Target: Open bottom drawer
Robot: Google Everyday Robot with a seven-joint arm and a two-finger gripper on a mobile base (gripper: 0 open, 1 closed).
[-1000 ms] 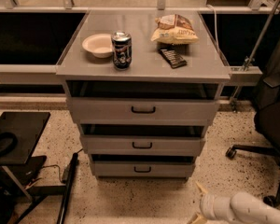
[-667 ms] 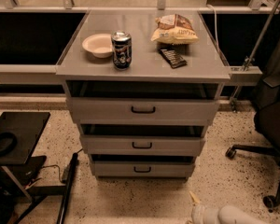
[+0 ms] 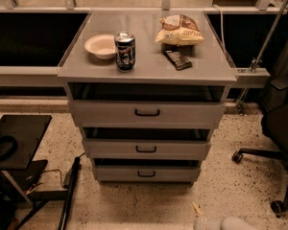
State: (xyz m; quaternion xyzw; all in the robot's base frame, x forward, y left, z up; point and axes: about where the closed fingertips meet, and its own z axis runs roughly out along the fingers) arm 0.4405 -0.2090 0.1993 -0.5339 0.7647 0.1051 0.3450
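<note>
The bottom drawer (image 3: 146, 173) sits lowest in the grey cabinet, just above the speckled floor, under the middle drawer (image 3: 146, 148) and the top drawer (image 3: 147, 113). Its front seems to lie in line with the two above, and its small dark handle (image 3: 146, 174) is untouched, so I judge the task not yet begun in any real sense. The gripper (image 3: 204, 222) shows only as a pale shape at the bottom edge of the view, low over the floor, to the right of the drawer and well apart from the handle. It is open. What remains, by my reckoning, is the whole job: reach the handle, take hold, and pull the drawer out. On the cabinet top (image 3: 149, 71) stand a white bowl (image 3: 101, 46) and, just beside it, a dark drink can (image 3: 125, 51) with a pale printed design I cannot read. Further right lies a snack bag (image 3: 179, 30) bearing dark lettering too unclear to spell out, with a dark wrapped bar (image 3: 177, 59) in front of it.
</note>
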